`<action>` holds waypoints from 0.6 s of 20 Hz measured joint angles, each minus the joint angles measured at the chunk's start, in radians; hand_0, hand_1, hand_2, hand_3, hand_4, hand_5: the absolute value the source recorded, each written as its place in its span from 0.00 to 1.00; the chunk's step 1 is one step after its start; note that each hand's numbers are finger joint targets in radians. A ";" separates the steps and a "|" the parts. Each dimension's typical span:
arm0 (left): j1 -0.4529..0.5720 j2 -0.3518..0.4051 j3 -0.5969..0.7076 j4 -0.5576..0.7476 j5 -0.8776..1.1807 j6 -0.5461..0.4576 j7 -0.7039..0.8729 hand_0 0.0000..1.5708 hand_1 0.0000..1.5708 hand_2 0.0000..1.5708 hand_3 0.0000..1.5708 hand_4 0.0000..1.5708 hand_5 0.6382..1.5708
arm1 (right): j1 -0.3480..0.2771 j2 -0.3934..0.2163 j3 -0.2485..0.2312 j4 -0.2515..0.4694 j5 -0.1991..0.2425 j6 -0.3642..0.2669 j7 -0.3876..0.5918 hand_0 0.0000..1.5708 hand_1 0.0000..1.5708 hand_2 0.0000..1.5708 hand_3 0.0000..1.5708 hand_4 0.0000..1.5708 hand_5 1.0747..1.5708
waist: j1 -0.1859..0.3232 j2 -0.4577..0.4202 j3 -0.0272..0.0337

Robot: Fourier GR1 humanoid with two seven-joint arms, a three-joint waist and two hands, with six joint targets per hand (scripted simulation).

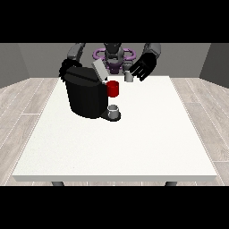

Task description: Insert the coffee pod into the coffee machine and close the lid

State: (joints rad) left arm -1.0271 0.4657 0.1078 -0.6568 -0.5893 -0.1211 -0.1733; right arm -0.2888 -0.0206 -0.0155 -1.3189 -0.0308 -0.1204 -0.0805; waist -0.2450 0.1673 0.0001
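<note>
A black coffee machine [85, 95] stands on the white table [120, 143] at the left of centre. Its grey lid [99, 69] is tilted up at the top. A red part [113, 88] shows at the machine's front, above a small grey cup [114, 110] on its base. A small grey coffee pod [129, 77] lies on the table's far side. The hand at the view's right [143, 67] hovers just right of the pod, fingers spread open, holding nothing. The hand at the view's left [66, 68] is behind the machine's top left corner, mostly hidden.
The table's near half and right side hold no objects. Wooden floor surrounds the table, with grey walls behind the robot.
</note>
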 measured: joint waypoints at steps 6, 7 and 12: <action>-0.063 0.008 0.015 0.012 -0.004 -0.007 0.029 0.81 0.81 0.85 0.81 0.33 1.00 | -0.013 0.003 0.018 -0.031 0.014 -0.007 0.008 0.00 0.00 0.00 0.00 0.33 1.00 | -0.036 0.027 0.0001; -0.068 -0.001 0.012 0.011 -0.008 -0.001 0.031 0.82 0.82 0.85 0.80 0.33 1.00 | -0.016 0.006 0.021 -0.033 0.014 -0.018 0.009 0.00 0.00 0.00 0.00 0.32 1.00 | -0.036 0.031 0.0000; -0.104 -0.008 0.007 0.011 -0.021 -0.010 0.059 0.81 0.81 0.83 0.79 0.31 1.00 | -0.031 -0.010 0.001 -0.031 0.010 -0.021 0.018 0.00 0.00 0.00 0.00 0.35 1.00 | -0.040 0.039 0.0000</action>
State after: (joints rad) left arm -1.1311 0.4576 0.1147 -0.6456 -0.6100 -0.1311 -0.1146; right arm -0.3194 -0.0302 -0.0146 -1.3497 -0.0209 -0.1411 -0.0620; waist -0.2849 0.2065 0.0001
